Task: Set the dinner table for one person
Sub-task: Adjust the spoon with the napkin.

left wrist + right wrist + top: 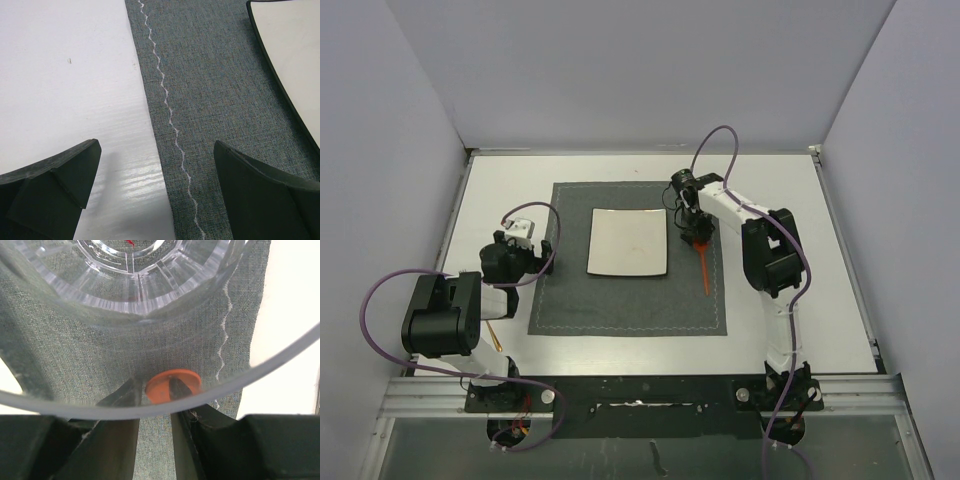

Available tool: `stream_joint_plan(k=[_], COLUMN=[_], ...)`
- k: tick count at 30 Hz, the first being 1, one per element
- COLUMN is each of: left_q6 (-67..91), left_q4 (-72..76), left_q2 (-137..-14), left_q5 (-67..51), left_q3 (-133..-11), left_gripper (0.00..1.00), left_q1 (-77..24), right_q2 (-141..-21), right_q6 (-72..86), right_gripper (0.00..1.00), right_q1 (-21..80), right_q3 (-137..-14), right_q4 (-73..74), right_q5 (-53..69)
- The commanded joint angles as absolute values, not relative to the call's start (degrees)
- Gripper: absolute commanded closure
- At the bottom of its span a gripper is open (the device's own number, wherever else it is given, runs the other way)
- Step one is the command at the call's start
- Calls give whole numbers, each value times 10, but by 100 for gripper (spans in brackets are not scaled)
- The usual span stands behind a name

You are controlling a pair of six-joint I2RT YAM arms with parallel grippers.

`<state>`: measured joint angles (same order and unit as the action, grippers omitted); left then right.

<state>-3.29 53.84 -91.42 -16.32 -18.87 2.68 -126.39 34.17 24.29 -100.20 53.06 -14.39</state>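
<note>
The right tool point(154, 390) is partly closed, with both fingers outside a clear cup point(125, 300) (stiff, slick, probably light and breakable, so the rim would be the sensible hold). The cup is over the grey placemat point(620, 305), right of the plate point(629, 242), toward the far edge of the white worktop point(500, 190), which looks rigid and glossy. The left tool point(156, 150) gapes empty over the placemat's left edge.

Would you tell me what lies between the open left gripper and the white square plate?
Only bare dark grey stitched cloth placemat; the left wrist view shows it between left gripper and white square plate.
</note>
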Motion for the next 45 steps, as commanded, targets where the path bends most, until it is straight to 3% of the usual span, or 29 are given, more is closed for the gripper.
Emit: stream_joint_plan(k=[1, 20, 30, 37, 45], left_q6=[-31, -31, -31, -31, -31], left_q4=[584, 583, 584, 583, 584], left_q2=[-919, -919, -919, -919, -919], left_q5=[-169, -169, -169, -169, -169], left_q3=[-188, -188, -188, -188, -188], left_gripper=[2, 2, 2, 2, 2], left_q1=[28, 28, 28, 28, 28], right_q2=[-1244, -1197, -1146, -1150, -1132], right_q6=[340, 345, 344, 322, 298], right_gripper=[69, 64, 51, 49, 50], right_q1=[236, 232, 230, 210, 99], right_q3=[-1002, -1001, -1039, -1061, -966], right_q4=[529, 541, 586, 686, 697], right_q5=[-151, -173, -171, -238, -195])
